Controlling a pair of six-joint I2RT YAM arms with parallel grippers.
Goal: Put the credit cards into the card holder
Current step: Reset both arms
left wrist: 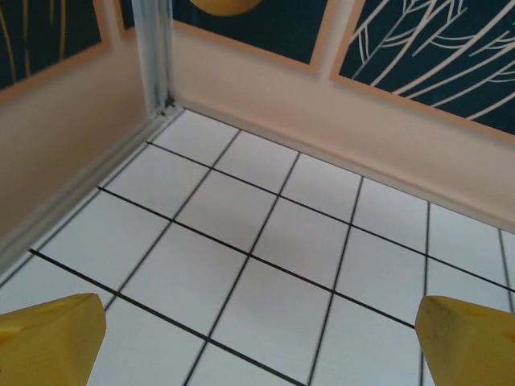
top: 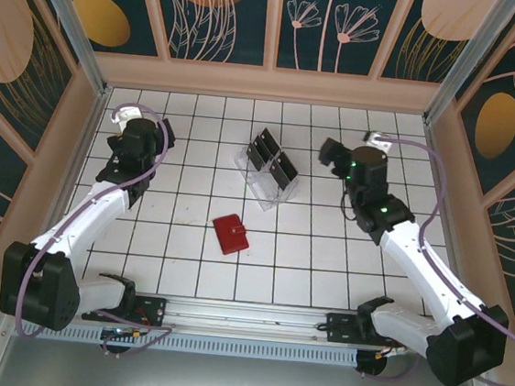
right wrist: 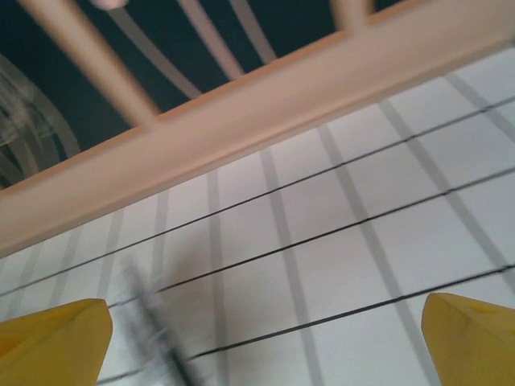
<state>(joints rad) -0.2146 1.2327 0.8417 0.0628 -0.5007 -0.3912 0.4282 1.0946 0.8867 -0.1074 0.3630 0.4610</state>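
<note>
At nine o'clock of the nearer right gripper (top: pixel 331 152) — spread wide, empty, like the left gripper (left wrist: pixel 259 338) — cards (top: pixel 270 162) upright in a rack (top: pixel 280 195).

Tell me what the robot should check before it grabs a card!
1. Is the left gripper open and empty: ok.
2. Is the right gripper open and empty: ok.
3. Are the credit cards standing free in the clear rack: ok.
4. Is the card holder opened up: not ok, it looks folded shut.
5. Is the card holder apart from the rack: ok.
6. Exact card count: cannot tell.
</note>
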